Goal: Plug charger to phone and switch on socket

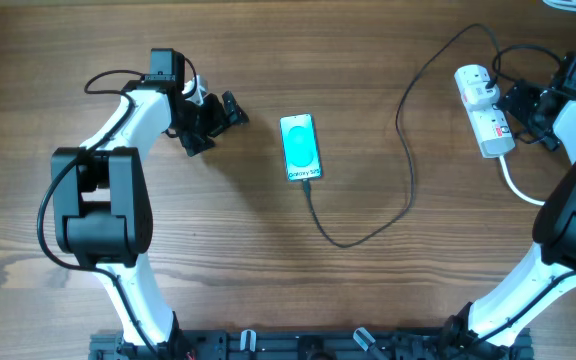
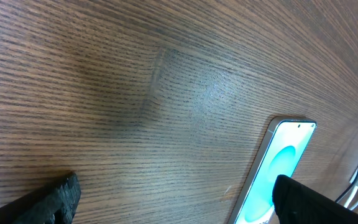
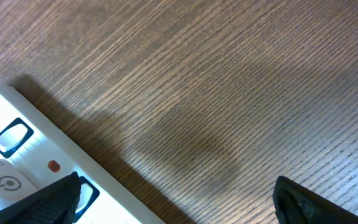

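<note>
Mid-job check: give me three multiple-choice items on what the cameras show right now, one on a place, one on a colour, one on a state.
1. Where does the socket lie?
A. on the right side of the table, by the right hand
B. at the table's centre
C. at the table's left edge

2. What colour is the screen of the phone?
A. red
B. cyan
C. black

3. How is the left hand?
A. shut on the charger
B. shut on the phone
C. open, holding nothing

Answers:
1 A: the overhead view shows it on the right, and the right wrist view shows it beside a finger.
2 B: the screen glows cyan in the overhead view.
3 C: the left wrist view shows its fingers wide apart over bare wood.
</note>
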{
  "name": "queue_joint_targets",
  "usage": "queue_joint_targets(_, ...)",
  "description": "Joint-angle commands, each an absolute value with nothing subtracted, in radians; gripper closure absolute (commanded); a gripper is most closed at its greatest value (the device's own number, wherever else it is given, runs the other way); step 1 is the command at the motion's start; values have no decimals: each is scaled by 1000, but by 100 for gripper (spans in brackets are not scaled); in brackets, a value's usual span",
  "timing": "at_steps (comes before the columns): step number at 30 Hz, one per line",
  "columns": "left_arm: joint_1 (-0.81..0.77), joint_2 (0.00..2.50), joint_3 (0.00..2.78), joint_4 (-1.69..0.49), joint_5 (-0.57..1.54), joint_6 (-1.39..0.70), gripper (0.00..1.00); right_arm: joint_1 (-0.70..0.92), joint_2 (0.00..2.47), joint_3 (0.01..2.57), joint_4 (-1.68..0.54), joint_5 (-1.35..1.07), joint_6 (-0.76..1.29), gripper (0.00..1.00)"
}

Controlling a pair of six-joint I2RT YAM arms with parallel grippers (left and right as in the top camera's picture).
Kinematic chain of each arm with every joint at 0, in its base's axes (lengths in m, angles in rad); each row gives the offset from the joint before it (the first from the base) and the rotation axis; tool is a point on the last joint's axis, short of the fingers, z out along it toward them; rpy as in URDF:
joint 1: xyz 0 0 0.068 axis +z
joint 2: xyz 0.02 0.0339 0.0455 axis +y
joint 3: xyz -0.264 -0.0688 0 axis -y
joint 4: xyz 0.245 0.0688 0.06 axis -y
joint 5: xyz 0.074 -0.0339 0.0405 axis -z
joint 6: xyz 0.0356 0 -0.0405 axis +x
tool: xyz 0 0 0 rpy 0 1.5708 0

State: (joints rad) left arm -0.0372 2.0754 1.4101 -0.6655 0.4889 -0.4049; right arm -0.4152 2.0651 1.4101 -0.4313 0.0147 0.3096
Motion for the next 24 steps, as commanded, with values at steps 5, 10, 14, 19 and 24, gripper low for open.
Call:
queue_joint_targets(5, -30, 2087, 1400, -670, 474, -400, 0, -414, 2131, 1398, -417, -2, 286, 0)
queue_joint_targets(10, -30, 2087, 1400, -670, 474, -400, 0, -413, 2141, 1398, -402, -14, 261, 0)
queue_joint_targets(14, -30, 2087, 1400, -670, 474, -400, 0, -413, 2141, 1398, -400, -70, 254, 0)
queue_joint_targets(19, -30, 2087, 1400, -670, 474, -400, 0, -413, 2141, 1398, -406, -70, 251, 0)
queue_joint_targets(24, -30, 2087, 1400, -670, 474, -400, 0, -416, 2118, 1426, -404, -70, 236, 0)
